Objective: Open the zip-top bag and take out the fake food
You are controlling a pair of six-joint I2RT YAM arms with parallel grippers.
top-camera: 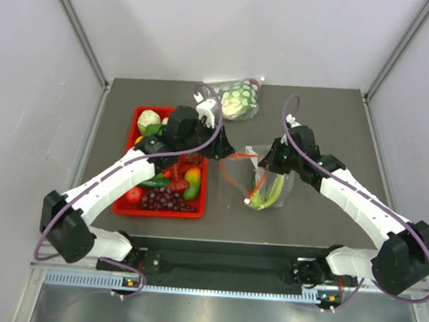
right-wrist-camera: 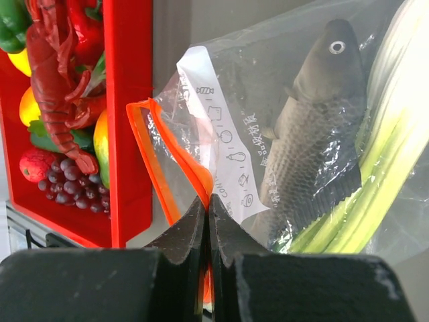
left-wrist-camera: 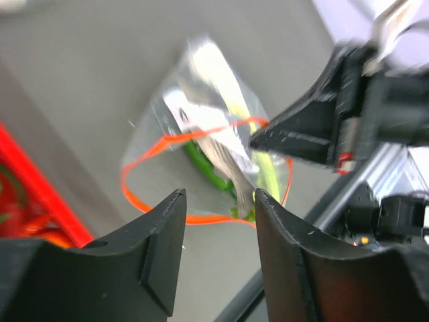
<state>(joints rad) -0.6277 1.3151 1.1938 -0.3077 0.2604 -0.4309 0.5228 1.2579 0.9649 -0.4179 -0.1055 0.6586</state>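
Centre of top view: zip-top bag (top-camera: 261, 180), mouth gaping, fish (right-wrist-camera: 322, 134) and celery stalks (right-wrist-camera: 389, 154) inside. Right gripper (right-wrist-camera: 208, 201): clamped on orange zip strip (right-wrist-camera: 151, 161). Left gripper (left-wrist-camera: 221, 198): fingers apart, empty, just left of bag.

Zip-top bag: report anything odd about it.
Its orange zip strip gapes in a wide loop, one edge pinched by the right fingers. Nothing spilled: the fish and celery stalk are inside.

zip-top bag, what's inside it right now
The zip-top bag holds a grey fish, a pale celery-like stalk bunch and a slim green piece. The white label covers part of the fish; anything beneath them is hidden.
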